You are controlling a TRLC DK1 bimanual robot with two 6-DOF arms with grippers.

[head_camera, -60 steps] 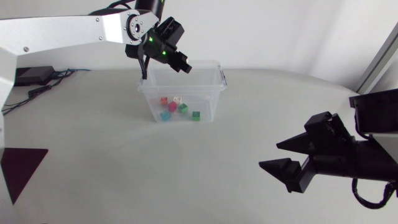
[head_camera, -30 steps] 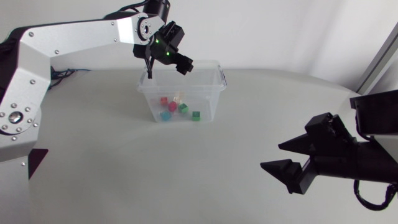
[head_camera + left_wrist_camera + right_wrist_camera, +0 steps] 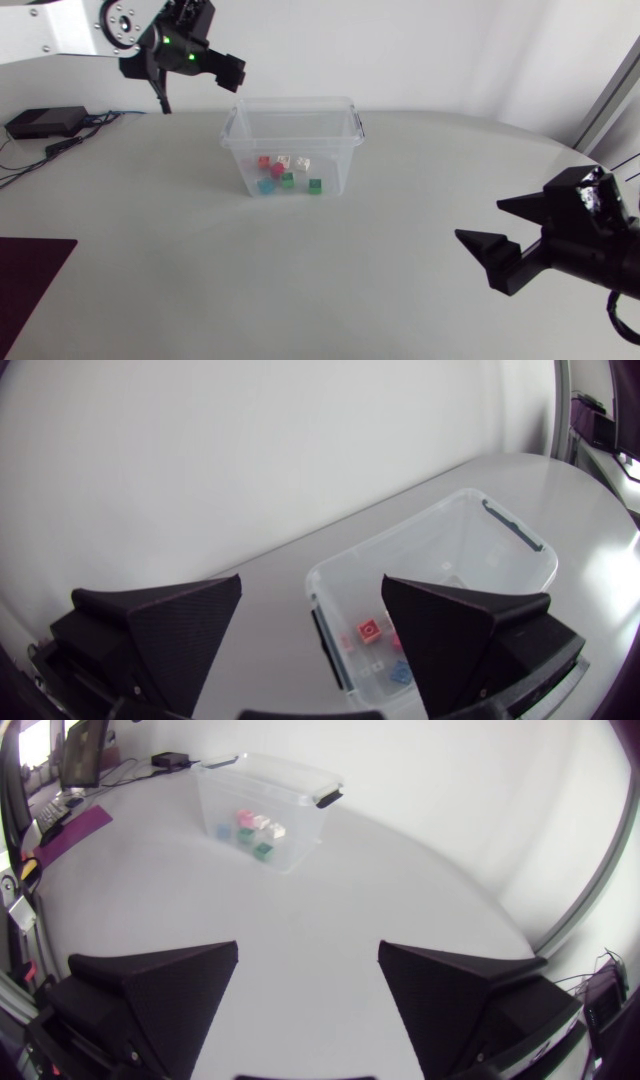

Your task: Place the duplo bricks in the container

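- Since a second ago, our left arm has pulled up and back from over the container and now hangs behind it, off to its left. Our right arm has drawn a little toward its own side of the surface.
- One more pale brick seems to lie in the container than before.
- We judge that a drop has just been made and the left arm is clearing away. Every brick we can see is already inside the container, so the task looks at or near its end.
- The left jaws stand wide apart with nothing between them. In the left wrist view the container sits ahead of and below them.
- The right jaws are also spread and empty, high above the surface and well apart from the container.
- Next we would need to check for any brick left outside. If one turns up, the nearer arm must come down over it with jaws spread. If not, both arms can go to rest.
- The container is clear plastic with no lid on, and it stands upright toward the far side of the surface.
- On its floor the bricks lie loose in a small cluster toward its front-left part: red, pink, white, pale, blue and two green.
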